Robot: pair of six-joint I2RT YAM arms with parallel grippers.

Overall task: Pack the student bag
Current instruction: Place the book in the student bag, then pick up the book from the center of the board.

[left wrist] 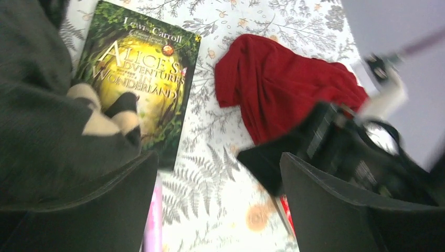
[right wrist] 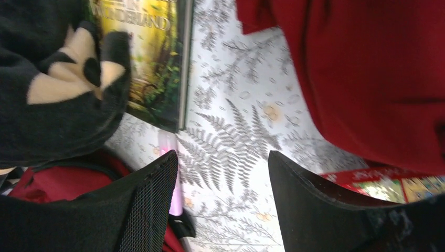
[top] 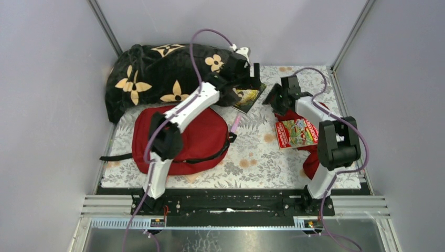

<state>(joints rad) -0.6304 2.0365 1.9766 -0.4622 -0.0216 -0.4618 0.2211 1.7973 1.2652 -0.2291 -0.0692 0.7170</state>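
The student bag (top: 194, 137), dark red with black straps, lies flat at the left front under my left arm; a corner of the bag (right wrist: 50, 185) shows in the right wrist view. My left gripper (top: 253, 79) (left wrist: 220, 210) hangs open over the fern-print cloth beside the Alice in Wonderland book (top: 249, 98) (left wrist: 139, 73), with nothing between its fingers. My right gripper (top: 276, 95) (right wrist: 223, 202) is also open and empty, just right of that book (right wrist: 152, 58) and next to the red garment (top: 310, 160) (right wrist: 367, 79).
A black blanket with orange flowers (top: 157, 79) (left wrist: 36, 105) is heaped at the back left and overlaps the book's edge. A pink pen (top: 236, 123) (right wrist: 170, 178) lies by the bag. A red picture book (top: 296, 132) rests on the garment. Walls enclose three sides.
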